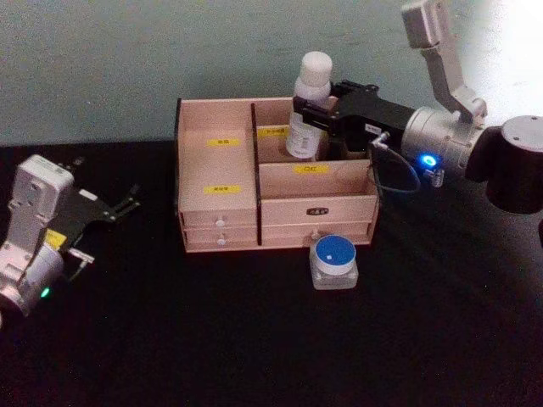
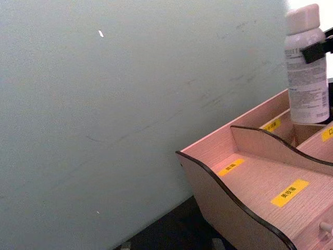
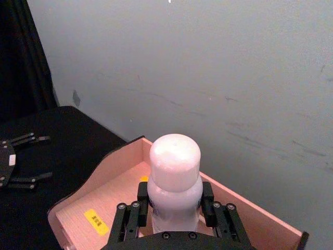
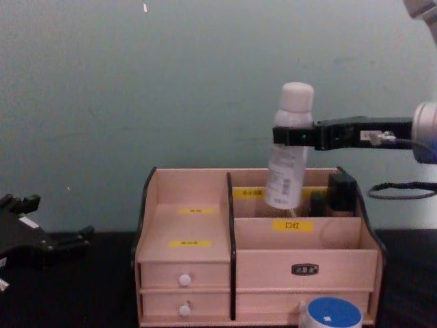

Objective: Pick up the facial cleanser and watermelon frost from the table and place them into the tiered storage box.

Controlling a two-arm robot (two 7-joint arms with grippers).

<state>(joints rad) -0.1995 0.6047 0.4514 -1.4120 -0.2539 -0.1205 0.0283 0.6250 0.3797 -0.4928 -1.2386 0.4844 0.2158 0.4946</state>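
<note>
In the head view a black desk (image 1: 254,348) runs back to a plain grey-green wall (image 1: 119,59), and the tiered storage box (image 1: 221,212) stands near the desk's far edge. The right pincer (image 1: 309,115) reaches in from the right and is clamped on the facial cleanser (image 1: 310,97), holding it over the box's rear right compartment. The watermelon frost (image 1: 334,261) sits on the desk just in front of the box's right drawers. The left pincer (image 1: 119,208) rests low at the left, well apart from the box, its fingers spread. The left wrist view takes in the scuffed wall, the box's curved dark-edged side and the bottle beyond it. In the right wrist view the white cap rises between the gripping fingers (image 3: 143,203), with the box's pale floor below and the dark desk off to one side. In the chest view the bottle hangs slightly tilted, its base well below the box's upper rim, and the blue lid shows at the bottom edge.
</note>
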